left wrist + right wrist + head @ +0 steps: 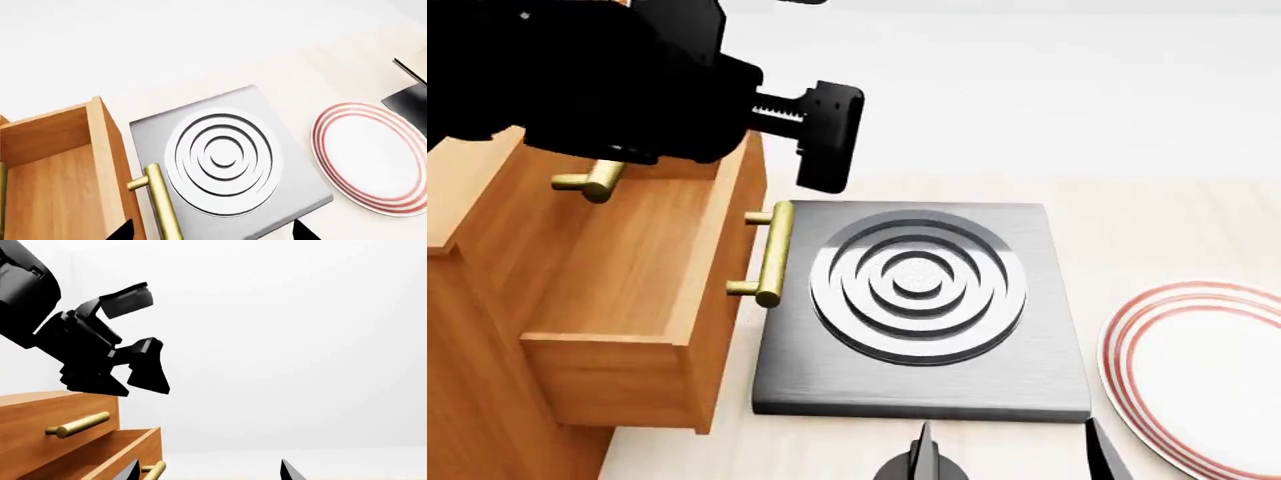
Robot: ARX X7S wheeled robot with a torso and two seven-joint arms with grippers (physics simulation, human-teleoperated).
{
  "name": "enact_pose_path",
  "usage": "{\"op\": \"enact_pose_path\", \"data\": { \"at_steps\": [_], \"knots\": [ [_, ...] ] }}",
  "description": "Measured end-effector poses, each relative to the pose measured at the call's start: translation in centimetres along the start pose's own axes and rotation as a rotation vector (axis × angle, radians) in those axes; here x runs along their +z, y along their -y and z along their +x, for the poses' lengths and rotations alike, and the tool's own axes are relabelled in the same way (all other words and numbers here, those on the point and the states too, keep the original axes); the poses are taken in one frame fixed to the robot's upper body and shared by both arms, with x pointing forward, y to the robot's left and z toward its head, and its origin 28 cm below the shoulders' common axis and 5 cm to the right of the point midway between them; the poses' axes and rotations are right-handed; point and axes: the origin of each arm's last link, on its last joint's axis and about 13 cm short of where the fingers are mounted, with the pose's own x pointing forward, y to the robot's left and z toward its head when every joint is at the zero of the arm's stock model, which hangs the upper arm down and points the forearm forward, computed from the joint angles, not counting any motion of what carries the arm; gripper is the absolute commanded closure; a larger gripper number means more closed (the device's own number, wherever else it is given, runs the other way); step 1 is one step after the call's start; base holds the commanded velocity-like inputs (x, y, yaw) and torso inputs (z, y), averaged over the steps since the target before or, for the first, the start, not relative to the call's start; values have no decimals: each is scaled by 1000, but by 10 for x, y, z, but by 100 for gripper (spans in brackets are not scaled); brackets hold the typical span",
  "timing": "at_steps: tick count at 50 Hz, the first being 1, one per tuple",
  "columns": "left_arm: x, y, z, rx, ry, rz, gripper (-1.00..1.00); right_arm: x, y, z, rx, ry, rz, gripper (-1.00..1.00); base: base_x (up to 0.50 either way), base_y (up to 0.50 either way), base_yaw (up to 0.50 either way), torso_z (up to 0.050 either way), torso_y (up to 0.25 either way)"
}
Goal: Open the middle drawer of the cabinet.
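Observation:
The orange-brown cabinet [481, 330] stands at the left. Its middle drawer [627, 290] is pulled well out and shows an empty wooden inside. Its brass bar handle [771, 255] faces the grey hob plate. The drawer [60, 170] and handle [162, 202] also show in the left wrist view, and the drawer [127, 450] in the right wrist view. My left gripper [827, 135] hangs above the handle, open and empty, apart from it; its tips frame the handle in its own view [213, 235]. My right gripper [1008, 455] is open and empty, low at the front.
A grey square hob plate [1041, 380] with white concentric rings lies beside the drawer front. A white plate with red rings [1201, 360] lies at the right. The upper drawer's brass handle [590, 182] sits under my left arm. A dark object [407, 100] lies beyond the plate.

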Motion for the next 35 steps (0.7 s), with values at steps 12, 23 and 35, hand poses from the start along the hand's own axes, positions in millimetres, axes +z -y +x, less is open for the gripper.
{"op": "enact_pose_path", "data": {
  "at_steps": [12,23,35],
  "knots": [
    [9,1,-18,-80,-64,-97,-100,0,0,0,1,-2,0,-100,0,0,0,0,0],
    [8,0,-21,-93,-113,-156,-100,-1,-1,0,1,-5,-1,-100,0,0,0,0,0],
    [-1,-8,-16,-45,-180,-200,-100,-2,-1,0,5,-11,-3,-100,0,0,0,0,0]
  ]
}}
